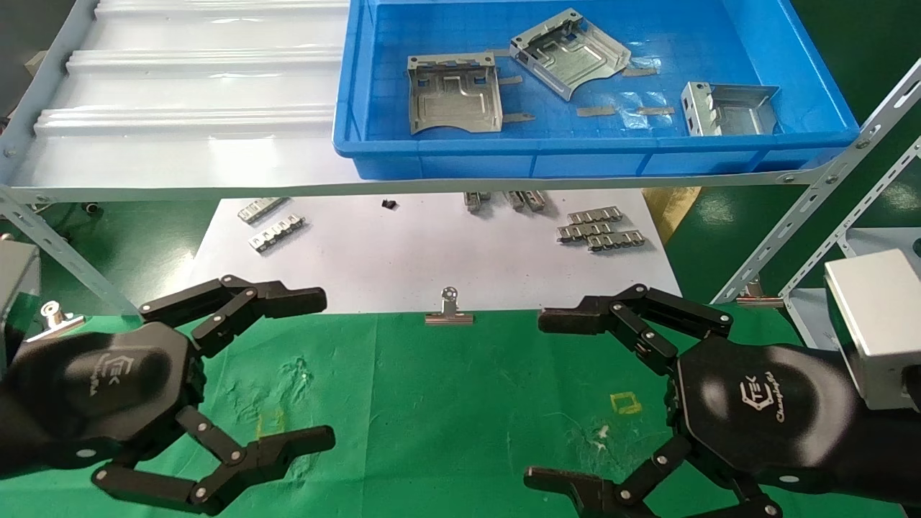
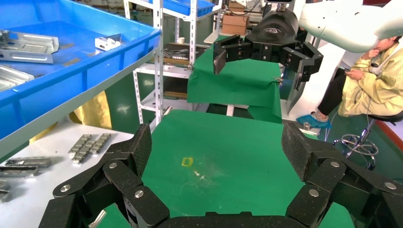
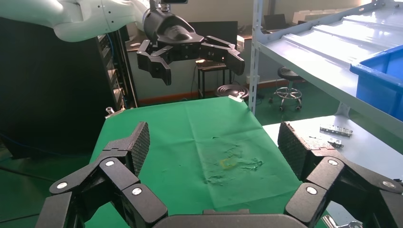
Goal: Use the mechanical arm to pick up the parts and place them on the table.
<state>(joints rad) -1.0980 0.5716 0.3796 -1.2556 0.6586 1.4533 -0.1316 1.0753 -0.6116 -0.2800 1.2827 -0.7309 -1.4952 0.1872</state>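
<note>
In blue bin (image 1: 806, 57), half-shadowed part (image 1: 728, 109)

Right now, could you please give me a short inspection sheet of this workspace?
Surface: green cloth table, scuffed, bare of parts.
Job's things: three parts in the blue bin on the shelf.
Clutter: slotted strips on the white sheet; binder clip at its edge.
Grippers: left claw and right claw open, empty, above the cloth.
Cables: some on the floor by the black cabinet.
Surroundings: a seated person.
</note>
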